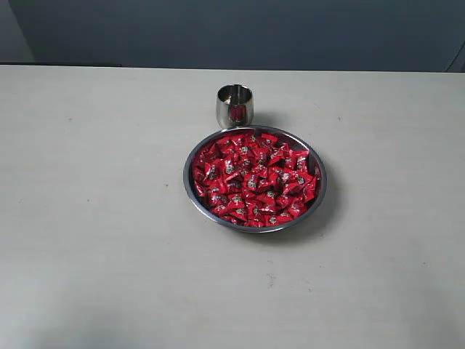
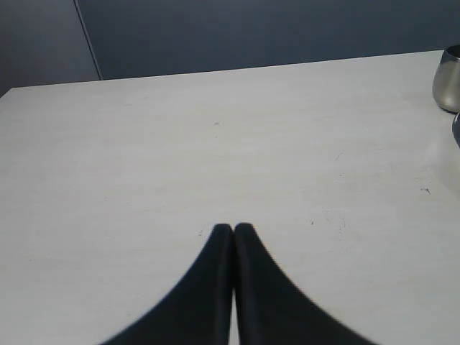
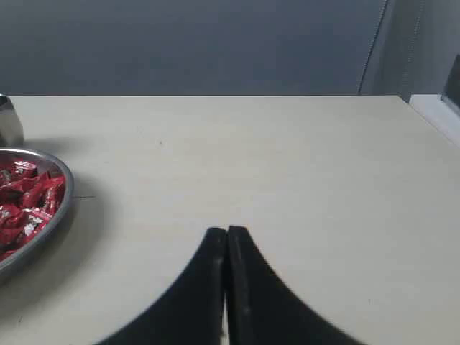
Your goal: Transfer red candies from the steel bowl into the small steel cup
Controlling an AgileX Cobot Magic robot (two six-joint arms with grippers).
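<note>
The wide steel bowl [image 1: 317, 207] sits mid-table, heaped with red candies [image 1: 254, 178]. Just behind it stands the small steel cup [image 1: 235, 106], upright, with red reflections on its side. Neither arm shows in the exterior view. In the left wrist view my left gripper [image 2: 233, 227] is shut with nothing held, over bare table, and the cup [image 2: 447, 79] shows at the frame's edge. My right gripper [image 3: 227, 230] is shut and holds nothing, with the bowl [image 3: 63, 203] and some candies [image 3: 29, 198] off to one side, well apart from the fingertips.
The pale table [image 1: 94, 218] stretches wide around the bowl and cup. A dark blue wall [image 1: 232, 33] runs behind its far edge. The table's side edge [image 3: 431, 118] shows in the right wrist view.
</note>
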